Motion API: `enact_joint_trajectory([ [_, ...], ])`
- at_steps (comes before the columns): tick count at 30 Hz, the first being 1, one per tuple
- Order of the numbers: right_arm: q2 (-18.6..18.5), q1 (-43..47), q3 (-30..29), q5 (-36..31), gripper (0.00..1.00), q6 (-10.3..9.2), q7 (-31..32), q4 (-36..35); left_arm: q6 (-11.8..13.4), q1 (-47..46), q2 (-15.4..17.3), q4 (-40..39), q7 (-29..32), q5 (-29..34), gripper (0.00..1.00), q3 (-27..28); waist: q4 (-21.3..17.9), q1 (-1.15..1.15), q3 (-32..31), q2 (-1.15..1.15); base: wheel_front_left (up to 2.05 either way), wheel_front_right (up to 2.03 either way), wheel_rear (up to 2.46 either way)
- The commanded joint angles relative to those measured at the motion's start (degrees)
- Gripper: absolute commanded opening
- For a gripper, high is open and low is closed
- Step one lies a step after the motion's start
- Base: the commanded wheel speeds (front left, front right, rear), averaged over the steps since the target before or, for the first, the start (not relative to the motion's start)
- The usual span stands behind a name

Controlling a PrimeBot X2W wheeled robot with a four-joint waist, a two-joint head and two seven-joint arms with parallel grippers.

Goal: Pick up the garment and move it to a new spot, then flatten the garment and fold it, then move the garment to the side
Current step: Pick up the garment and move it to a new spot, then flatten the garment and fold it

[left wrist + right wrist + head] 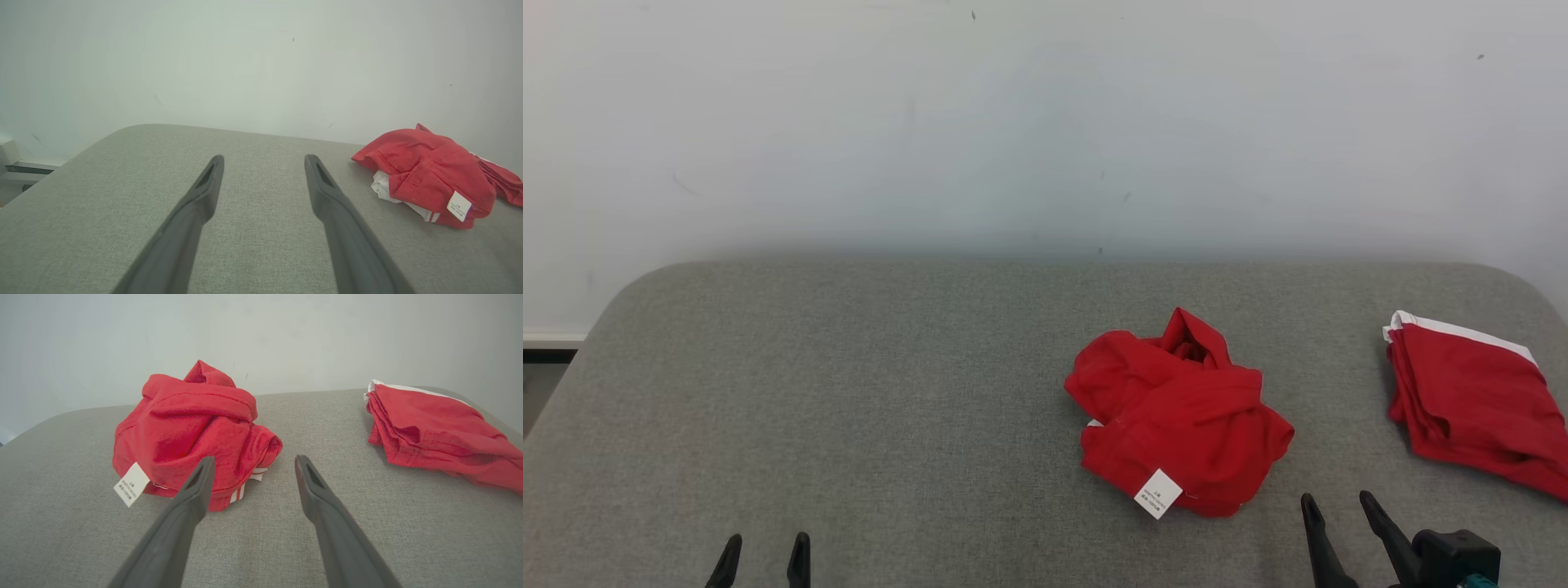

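Nearest of all, two claws show at the near edge of the head view, each with its two dark fingers spread wide and holding nothing. The left claw (765, 549) sits low at the near left over bare grey cloth, fingers pointing toward the far wall, well apart from either garment. The right claw (1337, 510) is at the near right, its fingers leaning slightly leftward, their tips near the near right edge of the crumpled garment (1176, 408) but not touching it.

Two red garments lie on the worktop (849, 392). The crumpled garment is bunched in a heap right of centre, with one white label (1158, 493) hanging at its near side and a little white trim showing beneath. The folded garment (1470, 400), with a white band along its far edge, lies flat at the far right and runs off the right edge of the head view. A strip of bare cloth separates the two.

Left of the heap the worktop is open out to its rounded far left corner. Beyond the far edge rises a pale wall (1013, 122)
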Motion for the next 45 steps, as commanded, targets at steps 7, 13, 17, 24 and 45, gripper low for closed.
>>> enact_joint_trajectory([
  [7, -1.36, 0.54, 0.48, 1.00, 1.00, -0.11, 4.02, -1.28, -1.26, 1.51, -1.09, -0.35, -0.17, 1.99, 1.00, 2.51, -0.53, 0.01, -0.03, 0.00, 0.00, 0.00, 0.00],
  [13, -0.96, 0.46, 0.50, 0.39, 1.00, -0.11, 5.12, -3.22, -1.31, 0.93, -1.20, 0.19, 0.33, 2.25, 1.00, 1.36, -0.51, 0.01, 0.63, 0.00, 0.00, 0.00, 0.00],
  [17, -0.82, 0.31, 0.94, 0.41, 1.00, -0.11, 5.22, -3.47, -1.00, 0.81, -1.14, 0.06, 1.08, 2.99, 1.00, 0.32, -0.92, 0.01, 1.19, 0.00, 0.00, 0.00, 0.00],
  [24, -0.84, -0.30, 1.41, 0.33, 1.00, -0.11, 5.54, -3.88, -1.50, -0.87, -0.70, -0.61, 4.32, 2.51, 1.00, -1.14, -2.99, 0.01, 1.73, 0.00, 0.00, 0.00, 0.00],
  [45, -0.49, -2.56, 3.54, 0.00, 1.00, -0.11, 5.86, -4.55, -8.12, -29.97, -3.62, 10.94, 22.24, 0.33, 1.00, -16.66, -19.26, 0.01, 6.14, 0.00, 0.00, 0.00, 0.00],
])
